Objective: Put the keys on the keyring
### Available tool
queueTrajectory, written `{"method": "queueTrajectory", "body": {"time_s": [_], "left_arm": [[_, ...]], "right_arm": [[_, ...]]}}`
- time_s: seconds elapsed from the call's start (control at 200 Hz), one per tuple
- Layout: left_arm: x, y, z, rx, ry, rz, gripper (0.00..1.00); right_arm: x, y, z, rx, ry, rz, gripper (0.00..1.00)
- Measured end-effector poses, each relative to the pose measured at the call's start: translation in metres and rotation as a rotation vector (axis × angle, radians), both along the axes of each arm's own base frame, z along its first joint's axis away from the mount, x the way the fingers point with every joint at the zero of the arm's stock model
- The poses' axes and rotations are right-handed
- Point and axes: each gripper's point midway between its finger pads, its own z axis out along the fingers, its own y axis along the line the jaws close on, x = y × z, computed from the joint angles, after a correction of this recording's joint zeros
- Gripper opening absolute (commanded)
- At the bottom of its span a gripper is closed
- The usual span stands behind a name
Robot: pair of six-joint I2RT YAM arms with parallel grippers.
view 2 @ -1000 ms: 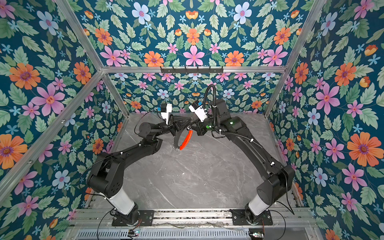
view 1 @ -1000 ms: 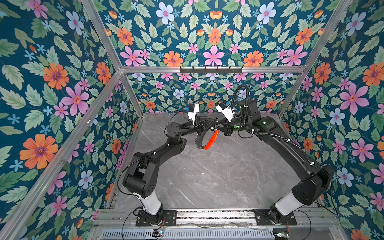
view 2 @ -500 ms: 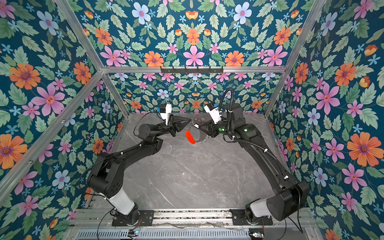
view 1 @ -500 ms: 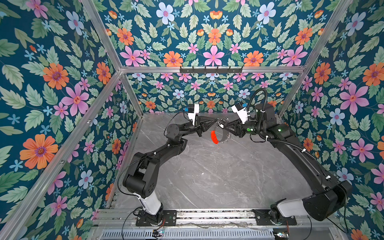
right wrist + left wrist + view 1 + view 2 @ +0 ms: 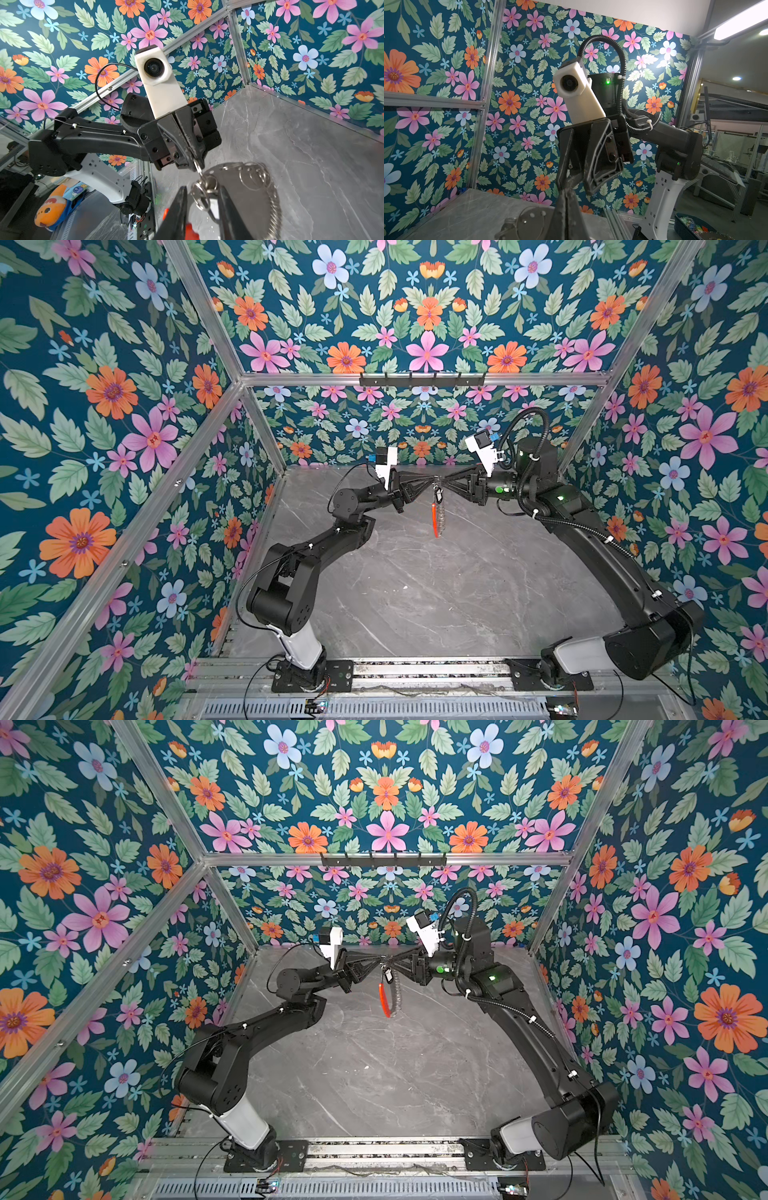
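Two end effectors meet tip to tip above the worktop (image 5: pixel 415 593). Your left end effector (image 5: pixel 432 481) stays pinched on a small ring of the keyring (image 5: pixel 438 516), which slanted a second ago and now hangs edge-on, long axis vertical, red segment on the left. The key (image 5: pixel 388 975) dangles at its top, probably threaded. Your right end effector (image 5: pixel 441 481), clamped before, now stands spread around it.

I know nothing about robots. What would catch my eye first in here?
Loud flower-print walls box everything in. Above the far end of the grey table, the left gripper and right gripper meet tip to tip, and the keyring, with its bright red segment, dangles between them.
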Motion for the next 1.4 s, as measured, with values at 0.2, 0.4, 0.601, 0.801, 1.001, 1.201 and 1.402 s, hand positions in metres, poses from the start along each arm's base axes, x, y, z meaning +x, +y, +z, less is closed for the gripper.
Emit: {"method": "queueTrajectory", "body": {"time_s": [0.2, 0.4, 0.601, 0.801, 1.001, 1.201, 1.402], "left_arm": [[0.000, -0.002, 0.000, -0.002, 0.007, -0.009, 0.00], [0.001, -0.002, 0.002, -0.006, 0.006, -0.014, 0.00], [0.000, -0.002, 0.002, -0.009, 0.006, -0.016, 0.00], [0.000, -0.003, 0.004, -0.015, -0.007, -0.019, 0.00], [0.001, -0.005, 0.005, -0.022, 0.013, -0.028, 0.00], [0.003, -0.005, 0.005, -0.025, 0.014, -0.018, 0.19], [0.003, -0.003, -0.009, 0.180, -0.047, 0.090, 0.33]], "right_arm": [[0.002, 0.003, 0.004, 0.022, 0.006, 0.016, 0.23], [0.002, 0.006, 0.004, 0.035, 0.022, 0.027, 0.23], [0.002, 0.006, 0.002, 0.036, 0.030, 0.033, 0.15], [0.003, 0.007, 0.001, 0.039, 0.035, 0.034, 0.14], [0.004, 0.009, 0.000, 0.039, 0.037, 0.046, 0.00], [0.004, 0.009, 0.003, 0.035, 0.033, 0.045, 0.00], [0.010, -0.001, -0.005, -0.064, -0.002, -0.022, 0.00]]}}
